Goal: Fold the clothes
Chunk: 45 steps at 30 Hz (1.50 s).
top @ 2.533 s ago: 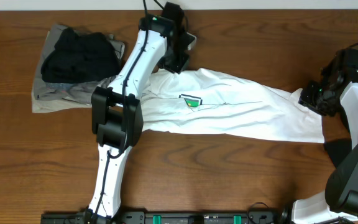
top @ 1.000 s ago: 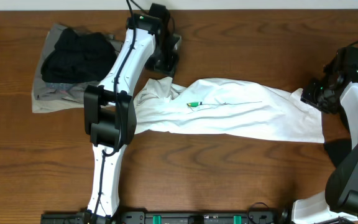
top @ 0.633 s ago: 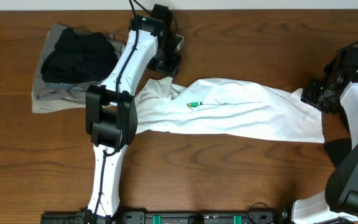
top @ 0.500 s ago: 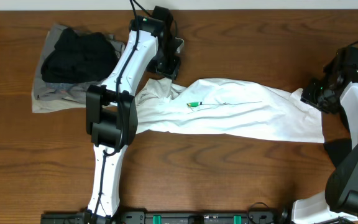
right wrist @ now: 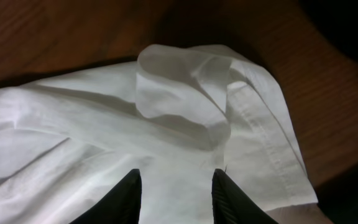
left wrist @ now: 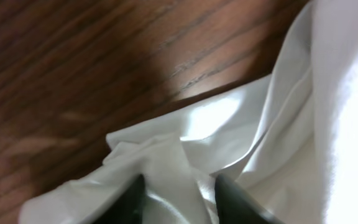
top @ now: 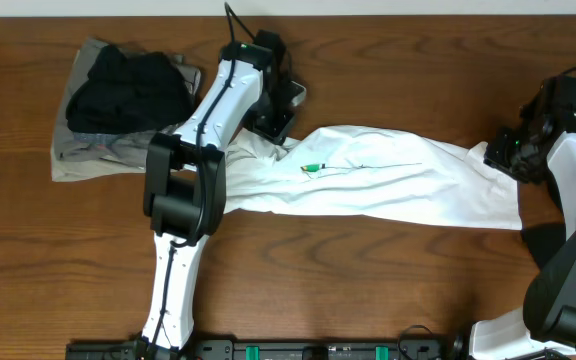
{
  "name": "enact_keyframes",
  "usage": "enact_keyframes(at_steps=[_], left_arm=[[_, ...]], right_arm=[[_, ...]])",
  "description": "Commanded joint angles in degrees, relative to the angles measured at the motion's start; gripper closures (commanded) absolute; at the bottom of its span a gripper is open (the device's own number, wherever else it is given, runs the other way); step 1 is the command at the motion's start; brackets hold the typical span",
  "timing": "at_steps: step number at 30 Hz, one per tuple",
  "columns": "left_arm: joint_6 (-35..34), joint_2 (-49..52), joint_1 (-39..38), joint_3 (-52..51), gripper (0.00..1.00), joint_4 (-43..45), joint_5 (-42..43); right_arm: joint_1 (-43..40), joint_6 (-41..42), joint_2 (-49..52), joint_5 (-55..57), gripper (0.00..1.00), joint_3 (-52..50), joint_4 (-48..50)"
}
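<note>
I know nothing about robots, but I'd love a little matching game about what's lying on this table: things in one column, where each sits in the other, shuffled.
Things
1. white T-shirt
2. black garment
3. grey garment
4. green print

Places
A. lies beneath another garment, at the left end of the table
B. small mark on the white cloth
C. stretched long across the middle of the table
D. heaped on top of the pile at the left end

Pairs: 1-C, 2-D, 3-A, 4-B
</note>
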Motion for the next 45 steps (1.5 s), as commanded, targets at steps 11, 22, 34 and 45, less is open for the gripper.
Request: enact_keyframes(at_steps=[11,22,34,45], left_arm=[[-11.2,-1.3,3.9,5.7,0.94,11.9,-14.6],[-18.2,-1.3,8.1,5.7,0.94,17.1,-14.4],[-19.7,-1.9,8.6,5.7,0.71,12.4,-15.6],[-16.7,-4.1,8.4,5.7,0.51,19.1,-11.2]], right_arm=[[-0.3,-0.5,0.0,0.8,0.65,-0.1,-1.1],[-0.3,-0.5,0.0,0.8,0.65,-0.1,-1.1],[-0.3,-0.5,0.0,0.8,0.65,-0.1,-1.0],[-0.5,-0.5,0.0,0.8,0.63,-0.1,1.5]])
